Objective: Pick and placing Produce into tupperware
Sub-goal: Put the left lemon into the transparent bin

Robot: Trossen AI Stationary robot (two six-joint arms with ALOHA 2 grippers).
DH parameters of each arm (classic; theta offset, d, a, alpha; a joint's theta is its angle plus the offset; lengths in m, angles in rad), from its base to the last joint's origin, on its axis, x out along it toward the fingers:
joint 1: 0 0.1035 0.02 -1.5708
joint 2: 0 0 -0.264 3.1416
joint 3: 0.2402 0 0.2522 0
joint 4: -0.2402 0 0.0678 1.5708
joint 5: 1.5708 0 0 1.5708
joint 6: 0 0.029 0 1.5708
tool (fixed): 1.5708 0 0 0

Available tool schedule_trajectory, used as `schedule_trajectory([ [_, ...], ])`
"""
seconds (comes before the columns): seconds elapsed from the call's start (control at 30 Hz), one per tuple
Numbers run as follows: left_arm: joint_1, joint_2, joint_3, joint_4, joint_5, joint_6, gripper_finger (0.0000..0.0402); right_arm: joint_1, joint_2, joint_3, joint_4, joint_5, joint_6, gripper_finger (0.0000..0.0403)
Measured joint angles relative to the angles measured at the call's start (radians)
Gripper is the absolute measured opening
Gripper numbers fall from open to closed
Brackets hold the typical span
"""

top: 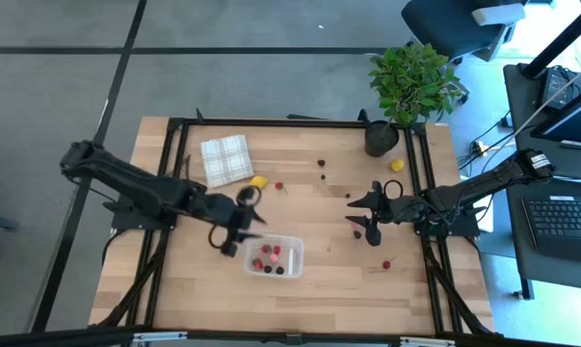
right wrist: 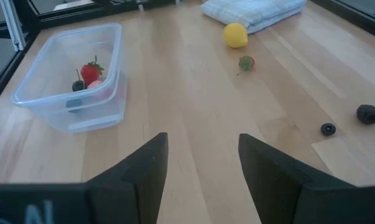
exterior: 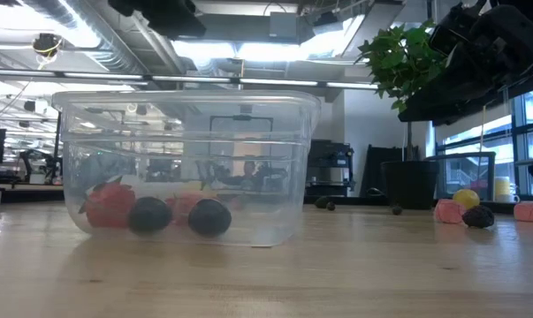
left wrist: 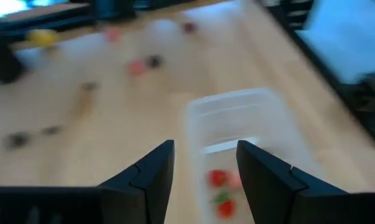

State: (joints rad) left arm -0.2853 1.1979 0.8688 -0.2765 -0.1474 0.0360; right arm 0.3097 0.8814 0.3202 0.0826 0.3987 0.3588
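Observation:
The clear tupperware (top: 274, 255) stands near the table's front middle, with red and dark produce pieces (exterior: 151, 212) on its floor. My left gripper (top: 251, 227) is moving well above the tub's left far corner, open, with nothing between its fingers (left wrist: 204, 165). My right gripper (top: 356, 214) hangs open and empty right of centre (right wrist: 203, 155). Loose produce lies on the wood: a yellow lemon (right wrist: 235, 35), a red berry (right wrist: 245, 62), dark berries (right wrist: 369, 114), another yellow piece (top: 397, 165) and a red one (top: 386, 262).
A white-green checked folded cloth (top: 226, 159) lies at the far left. A potted green plant (top: 410, 82) stands at the far right corner. Black frame rails (top: 271, 122) run along the table's edges. Bare wood lies between the two grippers.

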Motion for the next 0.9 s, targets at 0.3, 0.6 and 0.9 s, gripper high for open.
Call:
schedule_trajectory([
  [0.3, 0.155, -0.060, 0.000, -0.176, -0.264, -0.009, 0.0195, 0.000, 0.000, 0.000, 0.002, 0.000, -0.026, 0.0198],
  [0.6, 0.382, 0.034, 0.000, -0.225, -0.122, 0.015, 0.0301, 0.000, 0.000, 0.000, 0.003, 0.000, -0.031, 0.0198],
  [0.9, 0.537, 0.126, 0.000, -0.228, -0.120, -0.045, 0.0365, 0.000, 0.000, 0.000, 0.003, 0.000, -0.031, 0.0198],
])
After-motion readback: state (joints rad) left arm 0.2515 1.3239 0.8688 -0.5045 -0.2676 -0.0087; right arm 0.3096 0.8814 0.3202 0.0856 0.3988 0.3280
